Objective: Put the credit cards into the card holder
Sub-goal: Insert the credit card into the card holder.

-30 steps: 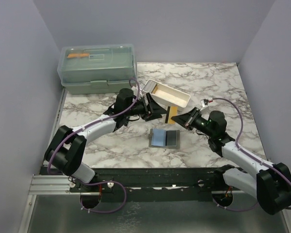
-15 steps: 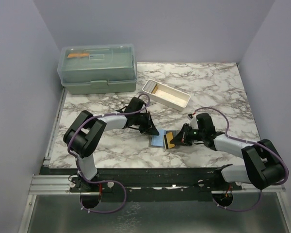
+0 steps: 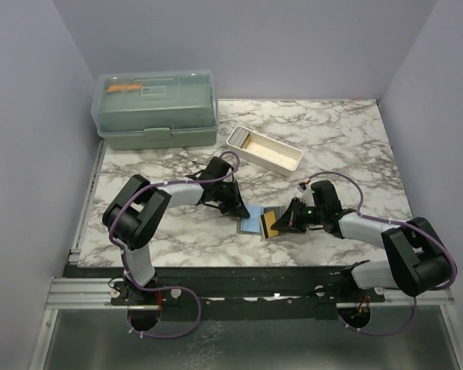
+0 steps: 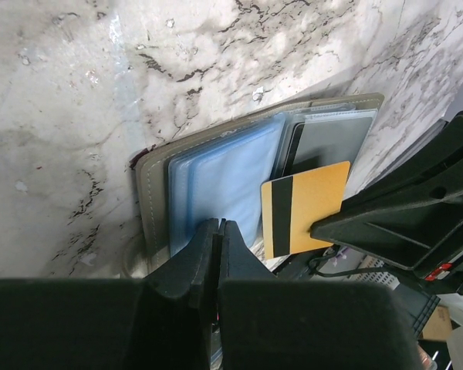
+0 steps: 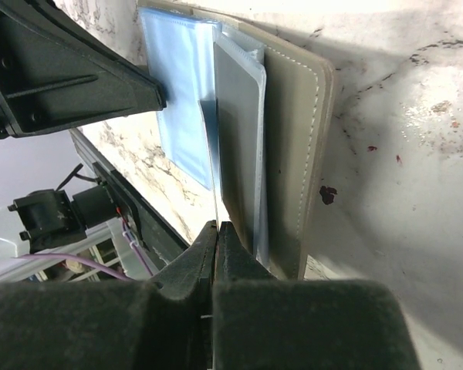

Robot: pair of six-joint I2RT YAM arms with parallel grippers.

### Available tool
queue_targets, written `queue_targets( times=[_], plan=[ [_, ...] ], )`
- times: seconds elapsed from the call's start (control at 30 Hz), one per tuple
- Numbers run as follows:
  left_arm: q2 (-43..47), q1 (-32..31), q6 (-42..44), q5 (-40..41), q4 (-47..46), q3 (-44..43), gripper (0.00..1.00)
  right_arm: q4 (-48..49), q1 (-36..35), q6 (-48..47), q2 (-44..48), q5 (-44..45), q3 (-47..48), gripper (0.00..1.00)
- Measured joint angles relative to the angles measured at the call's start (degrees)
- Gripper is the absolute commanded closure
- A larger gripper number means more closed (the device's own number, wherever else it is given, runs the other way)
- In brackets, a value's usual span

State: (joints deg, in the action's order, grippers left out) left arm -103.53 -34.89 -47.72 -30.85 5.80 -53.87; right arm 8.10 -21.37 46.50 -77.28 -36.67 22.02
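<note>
The card holder (image 3: 251, 223) lies open on the marble near the front, olive rim (image 4: 150, 200) around blue sleeves and a grey slot (image 5: 293, 139). A gold credit card (image 3: 269, 224) with a black stripe (image 4: 309, 204) hangs tilted over the holder's right half, and my right gripper (image 3: 282, 223) is shut on it. In the right wrist view the card shows edge-on (image 5: 215, 177) above the closed jaws (image 5: 217, 227). My left gripper (image 3: 241, 211) is shut, its tips (image 4: 217, 225) on the blue sleeve at the holder's left side, with nothing seen between them.
A green lidded box (image 3: 156, 108) stands at the back left. A long white tray (image 3: 264, 150) lies at an angle behind the holder. Purple walls close in both sides, and a metal rail runs along the near edge.
Both arms came down from beside the white tray to the card holder. The left gripper went from open to shut. The gold card moved down with the right gripper.
</note>
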Motion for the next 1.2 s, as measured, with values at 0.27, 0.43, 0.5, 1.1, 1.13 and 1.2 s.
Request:
queue_targets(
  times=[0.27,0.43,0.5,1.1,1.13,1.2],
  plan=[
    [-0.02,0.02,0.13,0.24,0.11,-0.02,1.00,-0.37,0.00,0.00,0.00,1.07,0.00,1.00],
    [0.00,0.07,0.24,0.26,0.11,-0.02,1.00,-0.79,0.00,0.02,0.17,1.75,0.00,1.00],
    [0.00,0.07,0.26,0.26,0.13,-0.02,1.00,-0.79,0.00,0.09,0.24,1.90,0.00,1.00],
    [0.00,0.07,0.39,0.33,0.15,-0.02,1.00,1.29,0.00,1.92,-0.55,2.23,-1.07,1.00],
    [0.00,0.07,0.39,0.33,0.13,-0.02,1.00,1.97,0.02,2.01,-1.33,1.81,-1.07,1.00],
    [0.00,0.07,0.39,0.33,0.15,-0.02,1.00,3.82,0.11,2.16,-3.15,0.72,-1.07,1.00]
  ],
)
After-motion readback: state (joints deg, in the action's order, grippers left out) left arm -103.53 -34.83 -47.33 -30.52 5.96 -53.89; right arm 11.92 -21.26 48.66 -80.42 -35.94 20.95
